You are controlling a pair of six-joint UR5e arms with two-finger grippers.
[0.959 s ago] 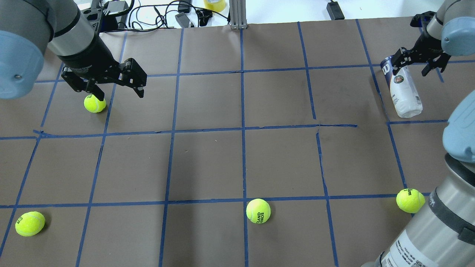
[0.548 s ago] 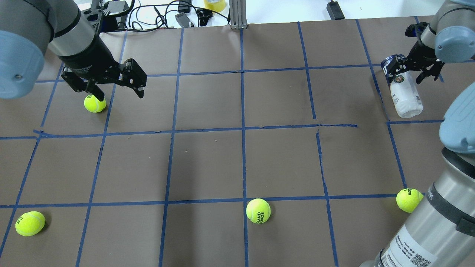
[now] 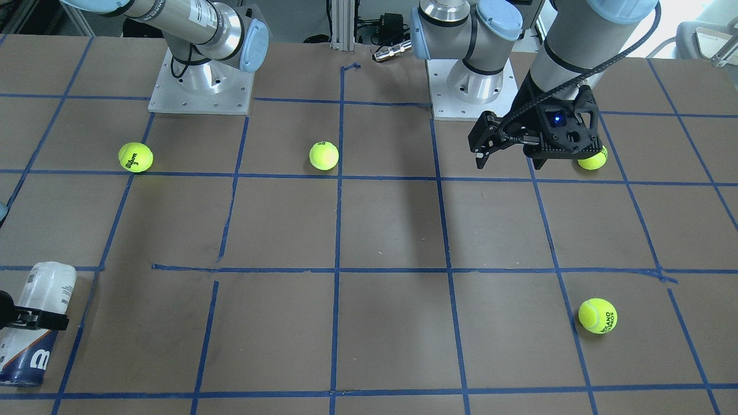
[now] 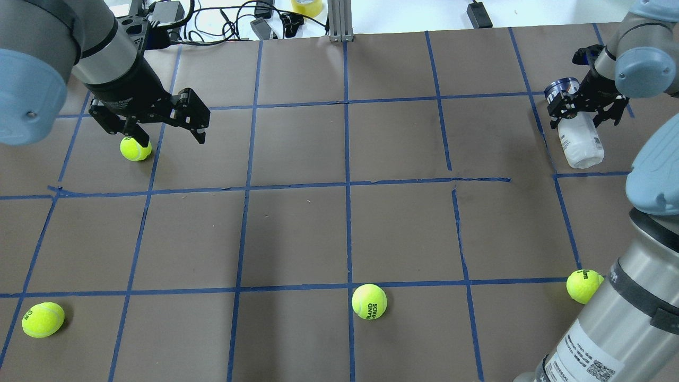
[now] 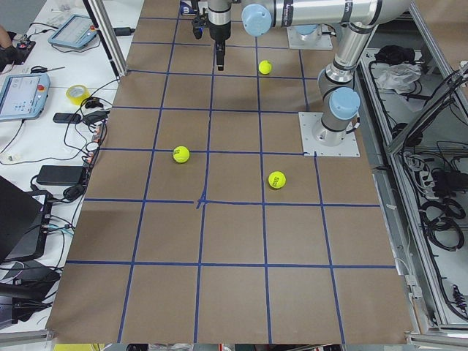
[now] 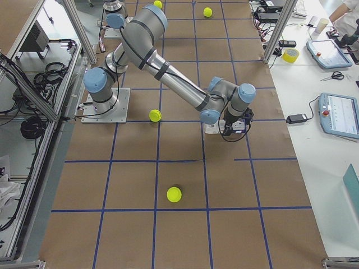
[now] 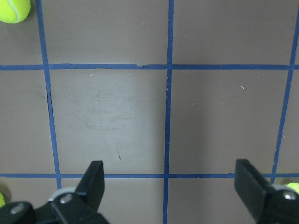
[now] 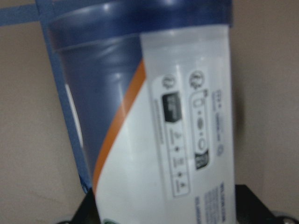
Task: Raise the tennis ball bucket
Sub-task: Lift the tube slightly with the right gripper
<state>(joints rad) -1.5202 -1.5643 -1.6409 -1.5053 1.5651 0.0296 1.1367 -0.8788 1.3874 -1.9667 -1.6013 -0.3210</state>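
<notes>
The tennis ball bucket (image 4: 581, 143) lies on its side at the table's far right, a clear can with a white label and a navy rim end. It also shows at the lower left of the front view (image 3: 36, 300). My right gripper (image 4: 583, 119) is open and low over the can near its navy end, one finger on each side. In the right wrist view the can (image 8: 177, 116) fills the frame between the two fingers (image 8: 254, 205). My left gripper (image 4: 172, 139) is open and empty, hovering at the far left beside a loose tennis ball (image 4: 135, 148).
Three more loose tennis balls lie at the near left (image 4: 42, 320), the near middle (image 4: 369, 301) and the near right (image 4: 583, 286) by my right arm's base. Cables and a tape roll (image 4: 306, 6) lie beyond the table's far edge.
My right gripper has come down and shifted a little left, so its open fingers now straddle the can. The can and the left arm have hardly moved.
</notes>
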